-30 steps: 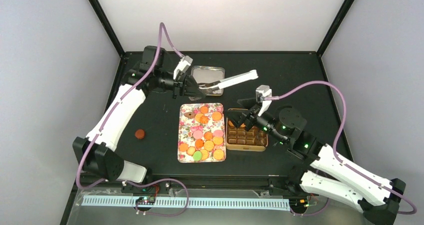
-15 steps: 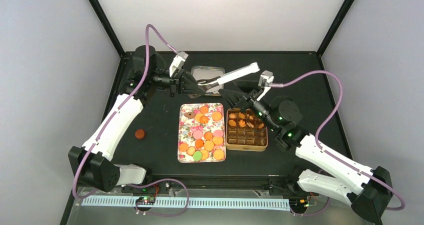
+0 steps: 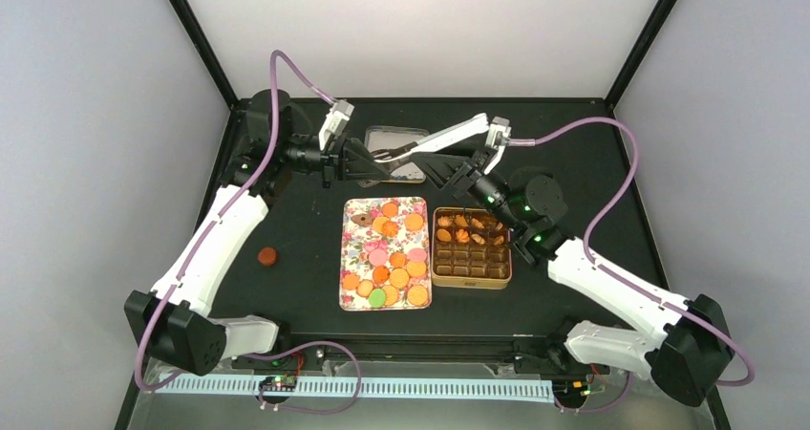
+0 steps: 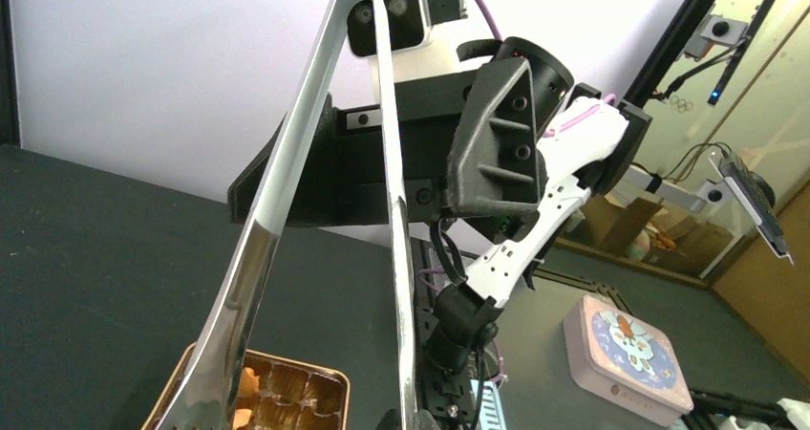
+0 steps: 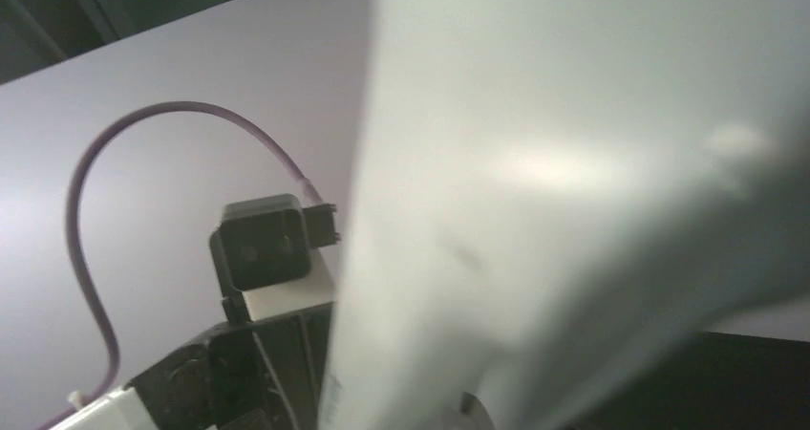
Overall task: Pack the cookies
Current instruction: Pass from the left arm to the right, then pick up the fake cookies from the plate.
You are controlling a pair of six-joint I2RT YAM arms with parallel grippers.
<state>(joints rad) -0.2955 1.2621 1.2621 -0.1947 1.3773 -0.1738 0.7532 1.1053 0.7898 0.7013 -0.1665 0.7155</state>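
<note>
My left claw clamps tight on the long silver-white metal tongs, upper centre; my right claw sits beside them (grip unreadable, lens blocked). The small round orange cookies lie mid-frame on the flowered rectangular tray.

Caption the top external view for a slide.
Left hand holds tongs, right hand at their handle, beyond the tray of cookies and partly filled tin.
</note>
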